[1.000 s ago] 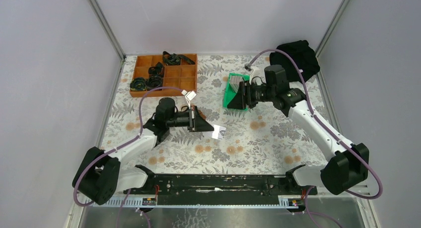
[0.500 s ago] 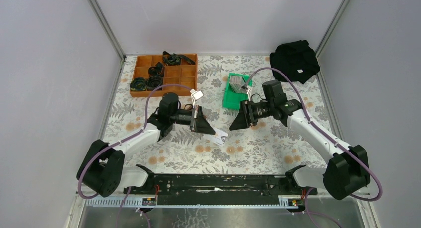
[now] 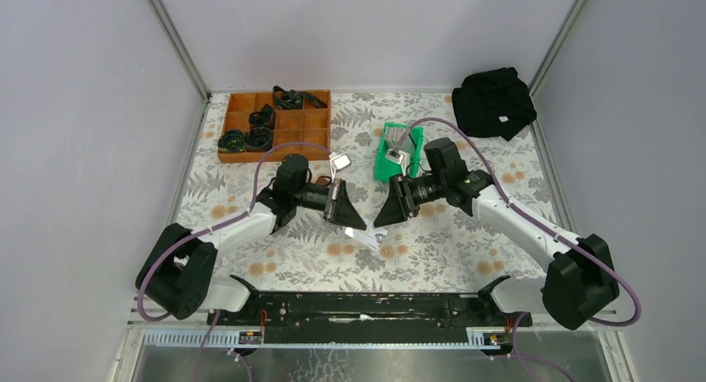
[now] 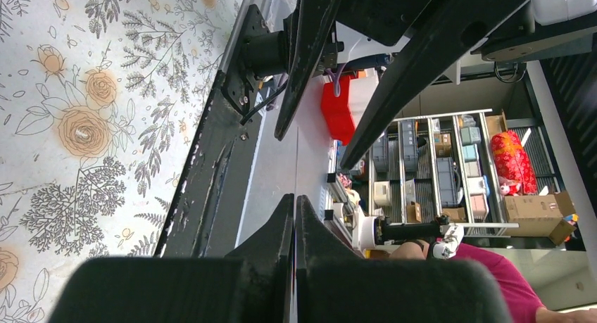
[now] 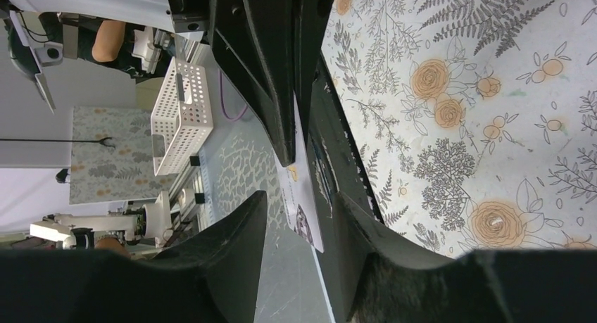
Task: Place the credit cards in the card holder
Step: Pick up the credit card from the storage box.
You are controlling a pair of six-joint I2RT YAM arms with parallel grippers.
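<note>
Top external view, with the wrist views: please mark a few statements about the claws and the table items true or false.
1. The left claw is shut on a card. True.
2. The right claw is clamped on that card. False: its fingers stand apart, one on each side of the card, with gaps showing.
3. The wooden tray sits at the far right of the table. False: it is at the far left.
4. A black cloth lies in the far right corner. True.
</note>
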